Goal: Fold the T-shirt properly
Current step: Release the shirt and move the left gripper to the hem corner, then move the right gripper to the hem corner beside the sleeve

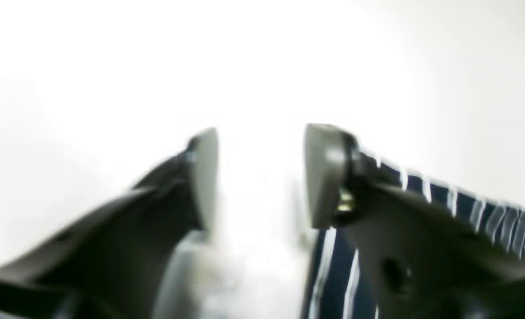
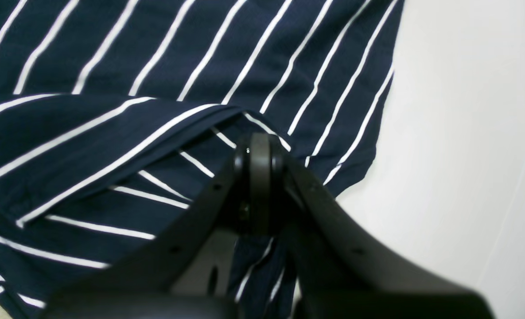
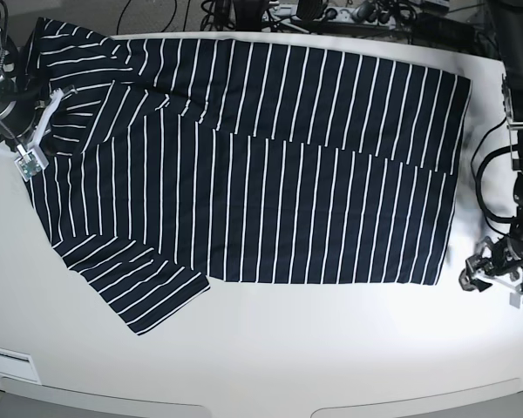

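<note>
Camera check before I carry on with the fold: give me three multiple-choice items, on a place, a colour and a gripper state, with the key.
1. In the base view, where is the left gripper?
A) Over the sleeve at lower left
B) Beside the shirt's lower right corner
C) Above the top edge

2. What colour are the shirt's stripes?
A) Red
B) Yellow
C) White

3. How does the left gripper stand?
A) Open
B) Shut on the shirt
C) Shut on nothing

Key:
1 B: the left gripper shows just right of that corner.
2 C: white lines cross the dark shirt.
3 A: its wrist view shows a wide gap between the fingers.
</note>
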Robot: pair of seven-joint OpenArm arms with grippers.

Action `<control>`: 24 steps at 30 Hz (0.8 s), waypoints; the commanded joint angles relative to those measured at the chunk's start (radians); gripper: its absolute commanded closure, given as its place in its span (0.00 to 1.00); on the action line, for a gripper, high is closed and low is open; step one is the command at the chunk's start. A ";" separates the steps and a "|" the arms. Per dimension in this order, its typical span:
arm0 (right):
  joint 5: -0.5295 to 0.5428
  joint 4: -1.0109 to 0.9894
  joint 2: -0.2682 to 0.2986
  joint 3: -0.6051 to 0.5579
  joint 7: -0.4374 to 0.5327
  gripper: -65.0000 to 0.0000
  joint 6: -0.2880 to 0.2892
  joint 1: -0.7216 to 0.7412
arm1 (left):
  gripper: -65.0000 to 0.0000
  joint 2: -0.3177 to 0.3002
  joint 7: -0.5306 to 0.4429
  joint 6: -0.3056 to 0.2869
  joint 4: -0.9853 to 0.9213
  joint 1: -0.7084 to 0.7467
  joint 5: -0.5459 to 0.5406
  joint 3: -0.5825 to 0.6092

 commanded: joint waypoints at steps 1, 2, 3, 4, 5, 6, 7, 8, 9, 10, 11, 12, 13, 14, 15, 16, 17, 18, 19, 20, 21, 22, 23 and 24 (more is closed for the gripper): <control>-0.003 0.013 0.019 0.011 0.016 1.00 -0.003 0.002 | 0.48 0.005 0.016 -0.032 -0.025 -0.051 -0.025 -0.004; -0.003 0.013 0.019 0.011 0.016 1.00 -0.003 0.002 | 0.48 0.021 0.049 -0.053 -0.062 -0.064 -0.037 -0.004; -0.003 0.013 0.019 0.011 0.016 1.00 -0.003 0.002 | 0.48 0.035 0.074 -0.074 -0.092 -0.071 -0.051 -0.004; -0.003 0.013 0.019 0.011 0.016 1.00 -0.003 0.002 | 0.48 0.047 0.095 -0.092 -0.116 -0.077 -0.068 -0.004; -0.003 0.013 0.019 0.011 0.016 1.00 -0.003 0.002 | 0.48 0.059 0.110 -0.101 -0.132 -0.079 -0.078 -0.004; -0.003 0.013 0.019 0.011 0.016 1.00 -0.004 0.002 | 0.48 0.071 0.121 -0.108 -0.141 -0.079 -0.086 -0.004; -0.004 0.013 0.019 0.011 0.015 1.00 -0.004 0.002 | 0.48 0.083 0.132 -0.118 -0.145 -0.078 -0.087 -0.004; -0.004 0.013 0.019 0.011 0.015 1.00 -0.003 0.002 | 0.48 0.095 0.152 -0.121 -0.145 -0.077 -0.087 -0.004; -0.003 0.013 0.019 0.011 0.016 1.00 -0.003 0.002 | 0.48 0.107 0.180 -0.124 -0.145 -0.078 -0.087 -0.003; -0.003 0.013 0.019 0.011 0.016 1.00 -0.003 0.002 | 0.48 0.119 0.212 -0.130 -0.145 -0.079 -0.089 -0.003; -0.003 0.013 0.019 0.011 0.018 1.00 -0.004 0.002 | 0.48 0.129 0.236 -0.143 -0.145 -0.079 -0.089 -0.003; -0.003 0.013 0.019 0.011 0.024 1.00 -0.004 0.002 | 0.49 0.137 0.247 -0.148 -0.145 -0.079 -0.088 -0.003; -0.004 0.013 0.019 0.011 0.029 1.00 -0.004 0.002 | 0.50 0.142 0.250 -0.145 -0.145 -0.079 -0.088 -0.003; -0.004 0.013 0.019 0.011 0.035 1.00 -0.005 0.002 | 0.54 0.144 0.250 -0.140 -0.145 -0.079 -0.088 -0.003; -0.004 0.013 0.019 0.011 0.044 1.00 -0.005 0.002 | 0.60 0.145 0.249 -0.122 -0.145 -0.079 -0.088 -0.003; -0.004 0.013 0.019 0.011 0.058 1.00 -0.010 0.003 | 0.70 0.145 0.250 -0.100 -0.145 -0.081 -0.087 -0.003; -0.005 0.013 0.019 0.011 0.078 1.00 -0.023 0.003 | 0.83 0.143 0.257 -0.081 -0.145 -0.081 -0.083 -0.003; -0.005 0.013 0.018 0.011 0.103 1.00 -0.040 0.006 | 0.97 0.140 0.268 -0.081 -0.145 -0.081 -0.079 -0.003; -0.005 0.009 0.016 0.011 0.121 1.00 -0.054 0.020 | 1.00 0.137 0.277 -0.082 -0.145 -0.081 -0.071 -0.003; -0.004 0.002 0.014 0.011 0.128 1.00 -0.057 0.043 | 1.00 0.137 0.288 -0.082 -0.145 -0.081 -0.056 -0.003; -0.003 -0.008 0.008 0.011 0.129 1.00 -0.057 0.077 | 1.00 0.137 0.296 -0.082 -0.145 -0.082 -0.038 -0.003; -0.003 -0.023 -0.001 0.011 0.133 1.00 -0.057 0.117 | 1.00 0.138 0.296 -0.082 -0.145 -0.081 -0.021 -0.003; -0.003 -0.044 -0.011 0.011 0.145 0.99 -0.057 0.158 | 1.00 0.138 0.296 -0.082 -0.145 -0.080 -0.011 -0.003; -0.003 -0.071 -0.022 0.011 0.162 0.93 -0.057 0.201 | 1.00 0.138 0.298 -0.082 -0.145 -0.080 -0.003 -0.003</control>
